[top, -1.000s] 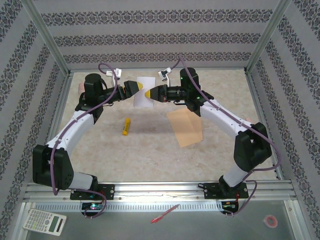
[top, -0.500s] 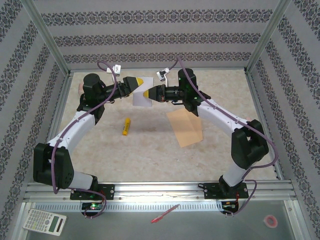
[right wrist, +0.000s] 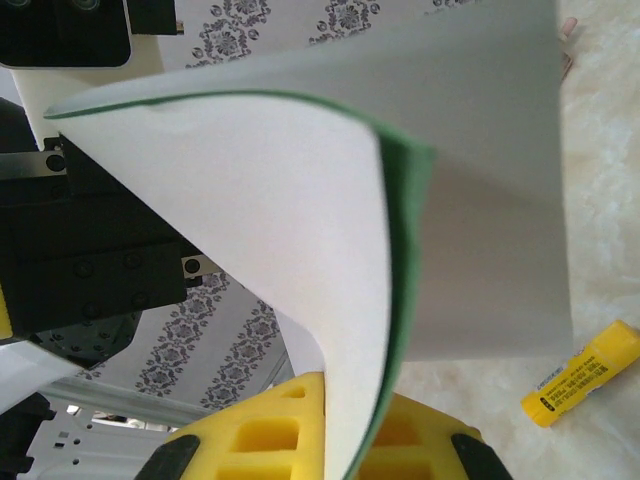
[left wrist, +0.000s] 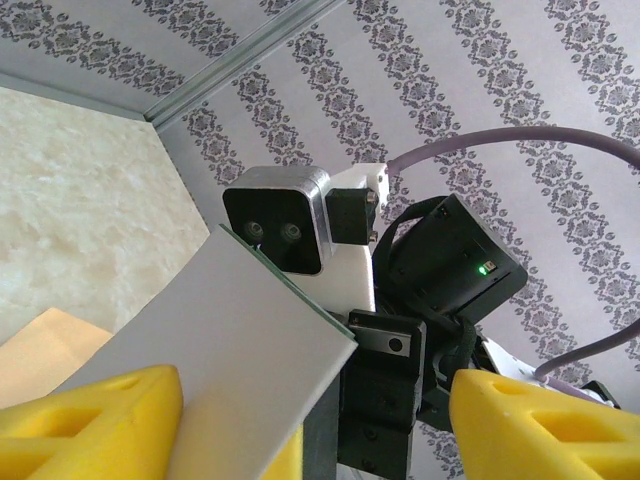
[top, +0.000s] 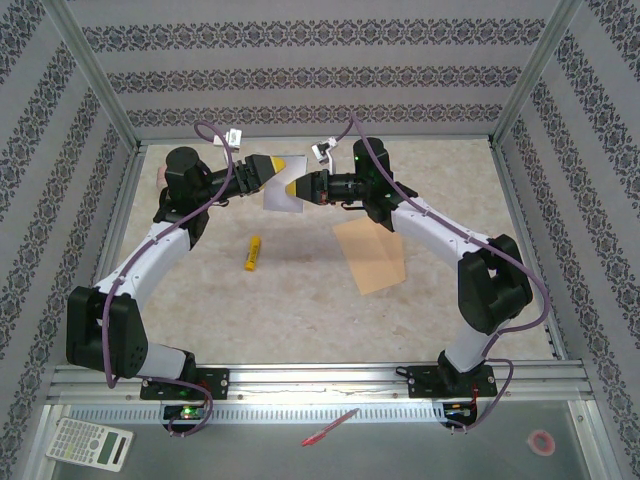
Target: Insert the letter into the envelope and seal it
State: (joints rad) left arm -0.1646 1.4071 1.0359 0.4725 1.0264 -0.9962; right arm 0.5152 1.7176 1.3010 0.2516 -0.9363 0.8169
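The flat tan paper envelope [top: 370, 256] lay on the surface, nearest. Beyond it, aloft, the right fingers [right wrist: 265, 430] pinched the white green-bordered paper letter [top: 282, 197]; the left fingers [left wrist: 95, 420] stood spread around its other edge. Light, floppy, curling: probably best held by opposite edges.

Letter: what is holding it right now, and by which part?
The right gripper pinches the letter near its right edge, in the air. The left gripper has its open jaws straddling the top edge, not clamped.

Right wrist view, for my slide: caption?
Right hand pinches the curled letter above the table, glue stick lying beyond.
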